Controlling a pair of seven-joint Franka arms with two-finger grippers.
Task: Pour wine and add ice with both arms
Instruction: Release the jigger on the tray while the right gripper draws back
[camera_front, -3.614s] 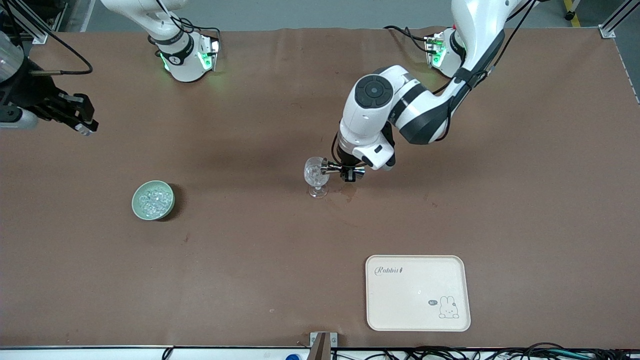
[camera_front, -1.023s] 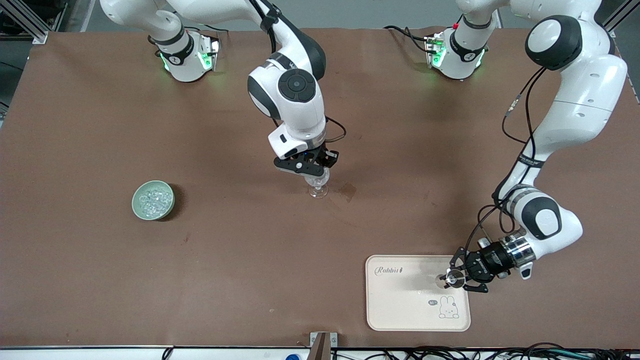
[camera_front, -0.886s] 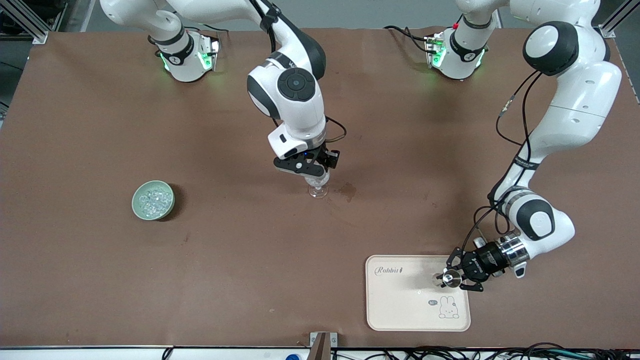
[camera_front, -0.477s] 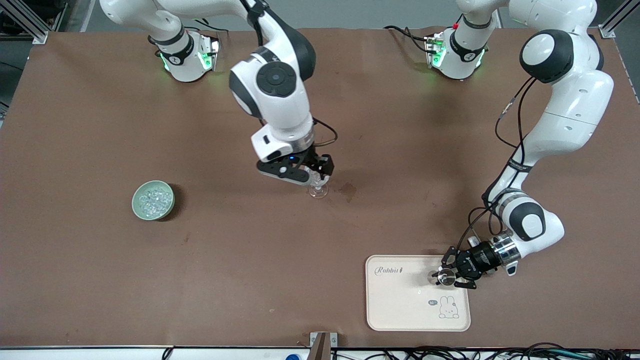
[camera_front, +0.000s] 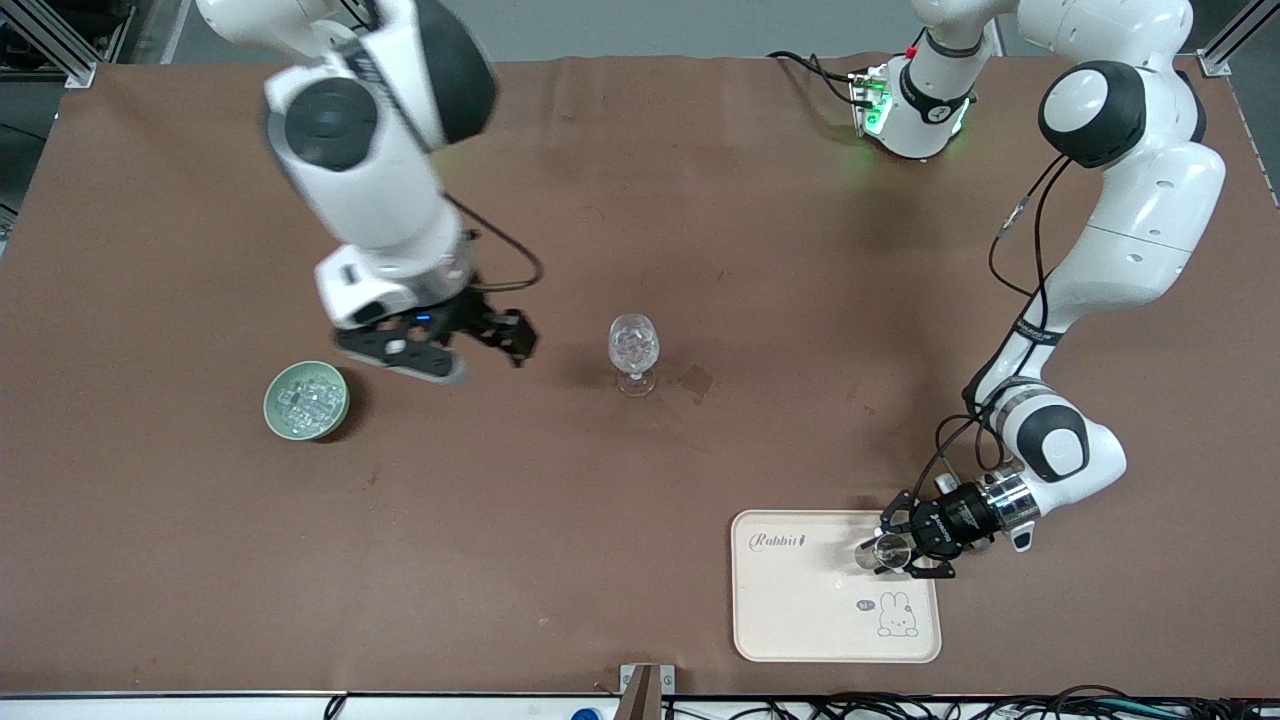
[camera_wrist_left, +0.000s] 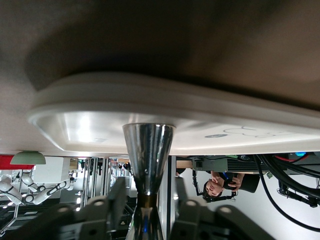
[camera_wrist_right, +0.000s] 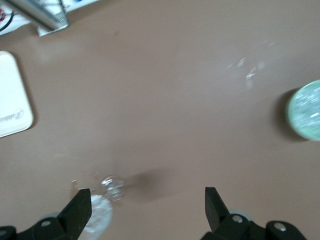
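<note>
two arms, one glass: setting down the jigger and drawing back from the glass

two grippers work apart here. my right gripper (camera_front: 455, 350) hangs with its black fingers spread wide and empty, over the brown table (camera_front: 640, 180) between the stemmed clear wine glass (camera_front: 633, 352) and the pale green bowl of clear ice lumps (camera_front: 306, 400). the ice sits in that bowl toward the right arm's end of the table; the glass stands mid-table with glinting pieces in its cup. my left gripper (camera_front: 908, 550) is low over the cream rectangular tray with the rabbit print (camera_front: 800, 620), reaching in from its edge, with a polished steel jigger (camera_wrist_left: 148, 155) between its fingers (camera_wrist_left: 112, 202). in the left wrist view the fingers flank the jigger's waist; i cannot tell whether they grip it or have just let go.

as i judge it, the step in hand is twofold: seat the jigger on the tray, then draw both arms back. i would part the left fingers fully only once the jigger rests flat, then lift straight up. for the right, i would centre over the bowl before descending, and pinch one lump gently, as glassy lumps slip.
</note>
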